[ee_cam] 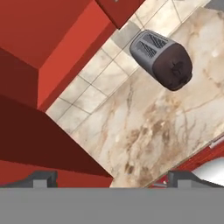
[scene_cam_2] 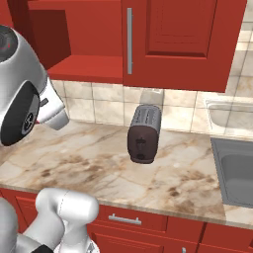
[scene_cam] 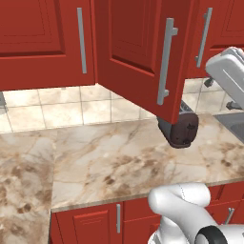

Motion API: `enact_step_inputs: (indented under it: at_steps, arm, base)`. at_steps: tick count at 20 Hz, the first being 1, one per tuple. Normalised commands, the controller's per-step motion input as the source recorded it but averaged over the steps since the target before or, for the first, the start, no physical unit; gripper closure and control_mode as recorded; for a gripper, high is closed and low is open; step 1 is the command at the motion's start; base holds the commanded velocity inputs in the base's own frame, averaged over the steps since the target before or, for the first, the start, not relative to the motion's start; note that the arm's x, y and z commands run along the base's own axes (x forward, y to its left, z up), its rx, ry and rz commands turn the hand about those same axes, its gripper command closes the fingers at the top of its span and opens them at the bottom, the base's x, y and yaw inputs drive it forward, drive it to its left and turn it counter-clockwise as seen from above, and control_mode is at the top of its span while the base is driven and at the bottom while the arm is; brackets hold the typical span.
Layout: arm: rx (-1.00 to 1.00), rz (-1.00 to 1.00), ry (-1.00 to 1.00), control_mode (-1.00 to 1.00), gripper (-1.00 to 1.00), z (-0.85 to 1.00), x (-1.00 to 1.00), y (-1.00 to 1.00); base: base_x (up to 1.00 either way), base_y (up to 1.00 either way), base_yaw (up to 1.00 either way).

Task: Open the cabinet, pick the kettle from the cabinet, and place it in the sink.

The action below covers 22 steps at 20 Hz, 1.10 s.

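in the left base view, the leftmost door of the cabinet (scene_cam: 45, 43) is flat and closed, deep red with a raised panel and a long grey bar handle (scene_cam: 82, 40) running down its right edge. next to it a second door (scene_cam: 143, 52) stands swung out toward the camera, the same red with the same raised panel, its own grey bar handle (scene_cam: 166, 61) tilted with the door. beneath it lies the marble counter (scene_cam: 114, 167), beige with brown veins, and the toaster (scene_cam: 180, 127) sits partly hidden behind the lower corner of the open door. farther right a corner of the grey sink (scene_cam: 233, 125) shows at the edge. in the right base view the opened side of the cabinet shows at the upper left as a red shelf (scene_cam_2: 91, 66) with bare boards, and i cannot make out the kettle on the part that shows. to its right a closed door carries a vertical grey handle (scene_cam_2: 129, 40), the toaster stands on the counter below it, and the grey basin of the sink lies at the far right, well apart from the toaster. in the hand view the gripper (ee_cam: 111, 178) has its two dark tips set far apart near the bottom corners, wide and holding nothing, with the toaster seen beyond them on the marble.
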Motion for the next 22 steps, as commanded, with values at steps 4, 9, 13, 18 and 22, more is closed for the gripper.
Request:
enact_step_inputs:
  at_steps: [4,9,13,18,22]
  arm:
    - [0.20,0.04,0.12,-1.00,-1.00,0.00,0.06,-0.03]
    - [0.15,0.01,0.13,-1.00,-1.00,0.00,0.10,0.01]
    - [0.11,0.02,0.05,-1.00,-1.00,0.00,0.09,0.05]
    - [0.13,0.04,0.05,-1.00,-1.00,-0.01,0.05,0.01]
    - [0.11,0.03,0.04,-1.00,-1.00,-0.02,0.05,0.07]
  base:
    - [0.00,0.00,0.00]
    - [0.00,0.00,0.00]
    - [0.00,0.00,0.00]
    - [0.00,0.00,0.00]
    - [0.00,0.00,0.00]
